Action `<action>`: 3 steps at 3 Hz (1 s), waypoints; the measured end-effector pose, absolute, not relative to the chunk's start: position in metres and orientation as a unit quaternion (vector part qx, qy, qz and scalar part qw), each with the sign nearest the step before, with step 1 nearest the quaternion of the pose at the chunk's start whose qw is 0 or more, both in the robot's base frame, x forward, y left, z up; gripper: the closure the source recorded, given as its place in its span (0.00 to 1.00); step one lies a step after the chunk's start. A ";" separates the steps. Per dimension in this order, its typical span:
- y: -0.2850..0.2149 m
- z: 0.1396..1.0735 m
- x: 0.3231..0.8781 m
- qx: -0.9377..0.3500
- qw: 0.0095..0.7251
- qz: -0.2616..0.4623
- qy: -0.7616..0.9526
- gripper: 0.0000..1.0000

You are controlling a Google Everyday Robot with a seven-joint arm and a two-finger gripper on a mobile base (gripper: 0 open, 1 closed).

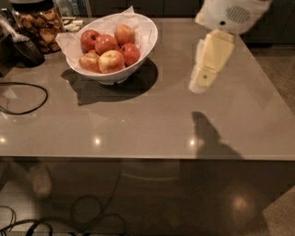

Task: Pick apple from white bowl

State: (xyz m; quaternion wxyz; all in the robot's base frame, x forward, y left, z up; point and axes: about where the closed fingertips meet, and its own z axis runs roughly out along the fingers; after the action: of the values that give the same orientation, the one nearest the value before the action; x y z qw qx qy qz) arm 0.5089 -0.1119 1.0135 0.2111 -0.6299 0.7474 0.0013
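gripper (201,84) hovers well off the white bowl (139,59), can't tell if open; apple (111,61) touches redder apples (105,44), easy to grab wrong one

Dim interior, warm overhead light.
Glossy grey-brown counter (138,124) dotted with small lamp reflections along its front; dark cabinet fronts (133,7) behind; speckled floor (279,69) at right; black cables (87,216) lying low at front left; black cable loop (27,99) on the counter's left edge; gripper (199,85) hanging above the counter's right half.
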 end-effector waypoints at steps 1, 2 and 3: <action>-0.069 1.018 0.538 -0.644 0.213 0.041 0.734 0.00; -0.064 1.023 0.543 -0.645 0.223 0.040 0.730 0.00; -0.048 1.025 0.554 -0.641 0.241 0.069 0.726 0.00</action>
State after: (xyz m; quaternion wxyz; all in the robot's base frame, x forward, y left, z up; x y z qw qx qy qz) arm 0.5540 -0.0480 1.0246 0.2412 -0.6408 0.7255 0.0692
